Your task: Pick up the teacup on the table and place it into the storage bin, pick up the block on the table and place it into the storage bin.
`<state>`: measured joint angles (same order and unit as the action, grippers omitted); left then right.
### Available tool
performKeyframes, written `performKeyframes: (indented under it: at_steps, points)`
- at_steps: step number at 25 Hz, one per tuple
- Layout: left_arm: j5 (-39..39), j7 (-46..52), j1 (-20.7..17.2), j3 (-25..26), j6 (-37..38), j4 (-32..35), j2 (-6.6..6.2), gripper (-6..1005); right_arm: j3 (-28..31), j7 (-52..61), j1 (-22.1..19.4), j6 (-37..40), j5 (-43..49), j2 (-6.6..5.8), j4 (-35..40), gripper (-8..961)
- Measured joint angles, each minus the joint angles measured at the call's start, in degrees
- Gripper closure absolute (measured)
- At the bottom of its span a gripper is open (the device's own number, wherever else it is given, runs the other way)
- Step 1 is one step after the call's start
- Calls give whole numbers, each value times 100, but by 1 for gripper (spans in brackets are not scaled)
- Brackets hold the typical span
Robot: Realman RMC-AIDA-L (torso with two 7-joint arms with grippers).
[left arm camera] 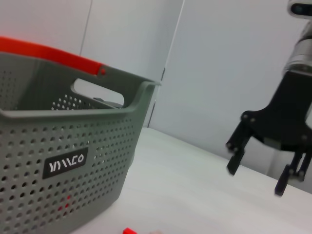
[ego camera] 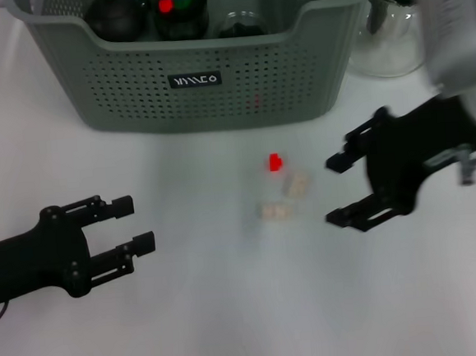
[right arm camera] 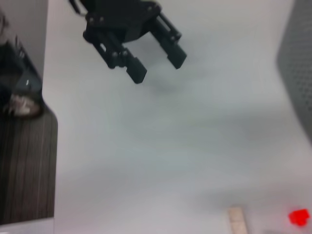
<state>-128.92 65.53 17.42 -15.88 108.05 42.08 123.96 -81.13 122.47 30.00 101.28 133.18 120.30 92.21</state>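
bin (ego camera: 206, 81) sits at the far side of the white table (ego camera: 232, 310), label facing the robot. dark round items and a bit of red and blue show inside it; which of them might be the teacup cannot be told. a glass carafe (ego camera: 392, 42) stands just beside the bin on the robot's right.

three small blocks lie on the table in front of the bin: a red block (ego camera: 275, 162), and two beige blocks (ego camera: 297, 184) (ego camera: 275, 212) just nearer the robot, close together.

right gripper (ego camera: 342, 190) hovers near the blocks on their right side, jaws wide, holding nothing, fingers pointing toward the blocks. it is apart from them.

left gripper (ego camera: 139, 224) is low over the table at the left, well apart from the blocks, jaws parted at a middling gap, holding nothing.
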Motion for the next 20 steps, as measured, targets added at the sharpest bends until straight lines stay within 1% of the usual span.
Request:
performKeyframes:
  at_steps: [3,6,10,13,17,20]
  points:
    - [-28,8,-3,-1,-11,-5,18,366,-411,109,361,-339,130,2,-571,246]
    - [-11,-5,-9,-2,-26,-46,30,366,-721,167,776,-686,222,2,-1359,247]
    - [12,-14,-10,3,-34,-74,36,366,-1104,118,1200,-1426,215,26,-2366,249]
    - [18,-18,-5,5,-37,-94,45,366,-1435,89,1357,-1991,210,41,-2834,249]
    - [18,-20,1,7,-66,-134,45,366,-1777,82,1415,-2438,141,45,-3121,249]
    - [16,-21,30,7,-169,-215,34,367,-1878,112,1426,-2708,100,47,-3259,250]
